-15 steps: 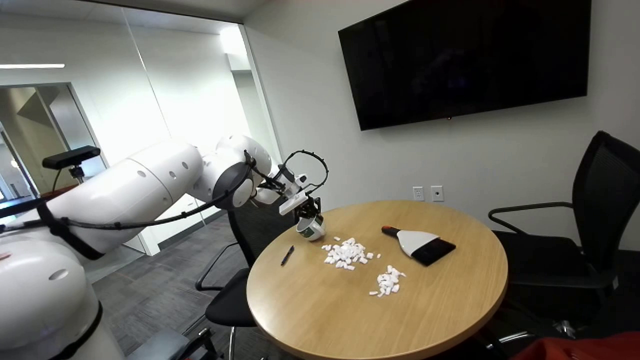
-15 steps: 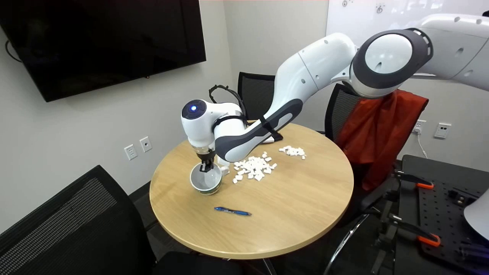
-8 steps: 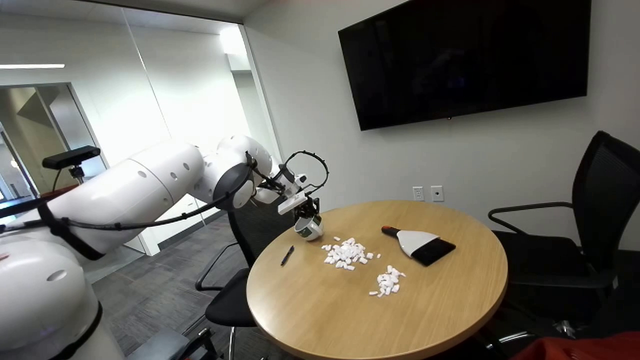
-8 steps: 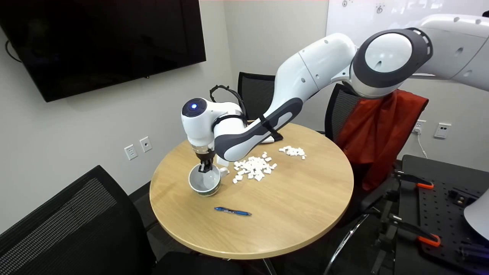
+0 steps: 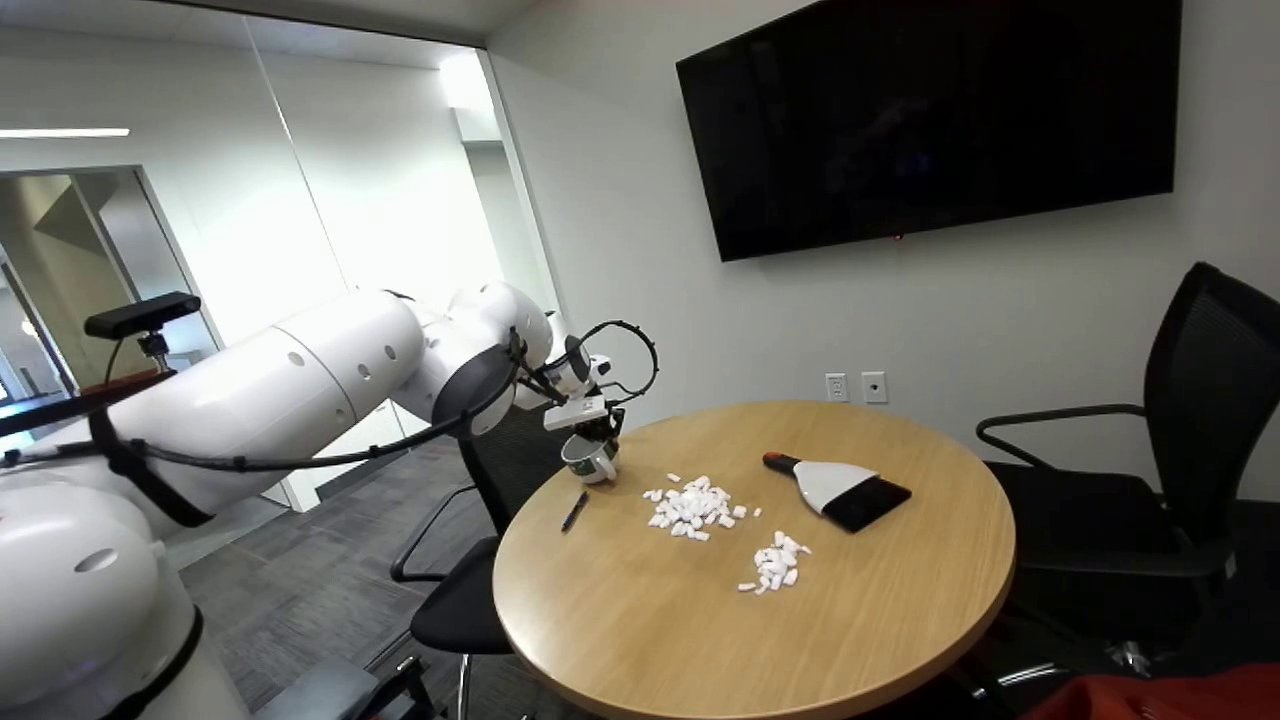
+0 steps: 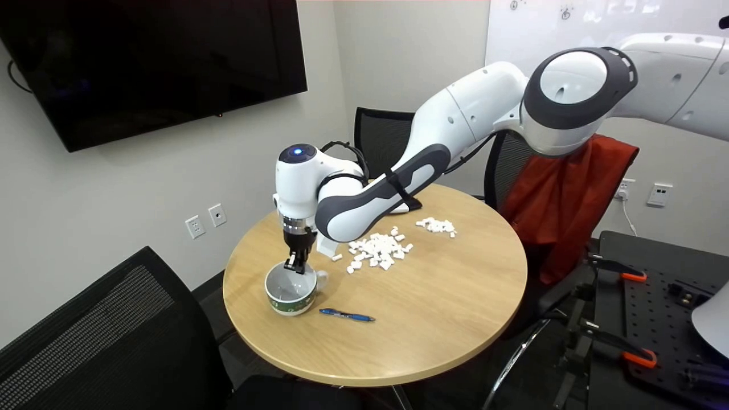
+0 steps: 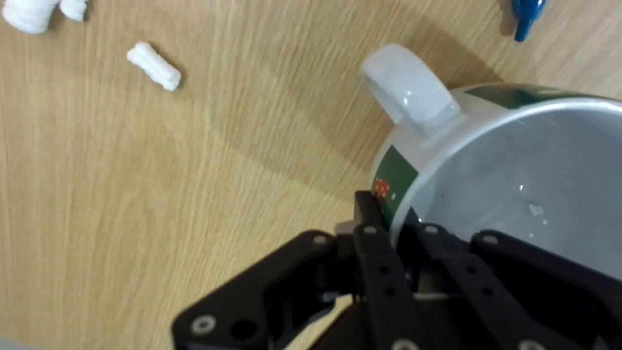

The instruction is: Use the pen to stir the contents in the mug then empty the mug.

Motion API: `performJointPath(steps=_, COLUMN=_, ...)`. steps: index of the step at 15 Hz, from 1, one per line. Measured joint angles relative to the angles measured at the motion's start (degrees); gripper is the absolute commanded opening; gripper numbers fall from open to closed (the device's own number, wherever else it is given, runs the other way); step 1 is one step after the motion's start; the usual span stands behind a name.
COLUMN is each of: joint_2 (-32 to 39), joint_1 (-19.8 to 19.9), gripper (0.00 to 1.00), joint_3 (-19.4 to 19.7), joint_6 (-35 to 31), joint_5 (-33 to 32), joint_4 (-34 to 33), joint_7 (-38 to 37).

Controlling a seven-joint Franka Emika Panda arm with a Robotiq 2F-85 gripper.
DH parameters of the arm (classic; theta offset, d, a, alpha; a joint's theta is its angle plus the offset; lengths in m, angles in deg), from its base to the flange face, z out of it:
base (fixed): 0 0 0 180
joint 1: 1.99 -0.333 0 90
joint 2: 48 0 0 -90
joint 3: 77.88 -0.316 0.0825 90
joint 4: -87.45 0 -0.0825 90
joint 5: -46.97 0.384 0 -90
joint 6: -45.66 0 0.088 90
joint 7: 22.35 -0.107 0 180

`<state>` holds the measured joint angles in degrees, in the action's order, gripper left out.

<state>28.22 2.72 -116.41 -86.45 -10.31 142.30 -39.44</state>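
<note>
Wrist view: the hand [image 7: 391, 218] clamps the mug [image 7: 486, 170] at the rim! In an exterior view, there's the mug, mouth up, left side of the surface [image 6: 444, 307], pen [image 6: 346, 315] just to its right. In an exterior view, two heaps of bits [image 5: 692, 510], brush [image 5: 835, 487] to their right.

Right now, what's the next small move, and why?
Probably settle the mug onto the table: the pincer grips its rim, only tiny specks show inside, and white bits lie heaped outside, so emptying looks done. Whether its base touches down is unclear.
</note>
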Motion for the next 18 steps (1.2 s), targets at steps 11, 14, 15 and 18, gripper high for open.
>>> performJointPath(steps=11, joint_2=-0.6, joint_1=0.4, gripper=0.37, joint_3=-2.2, joint_6=8.8, joint_5=2.5, joint_4=0.5, joint_7=1.3)
performJointPath(steps=14, joint_2=-0.7, joint_1=0.3, gripper=0.59, joint_3=-2.1, joint_6=12.0, joint_5=2.4, joint_4=0.4, joint_7=1.3)
performJointPath(steps=15, joint_2=-0.7, joint_1=0.3, gripper=0.66, joint_3=-2.1, joint_6=12.3, joint_5=2.4, joint_4=0.4, joint_7=1.3)
performJointPath(steps=18, joint_2=-0.9, joint_1=0.0, gripper=0.88, joint_3=-2.2, joint_6=12.5, joint_5=2.2, joint_4=0.4, joint_7=1.3)
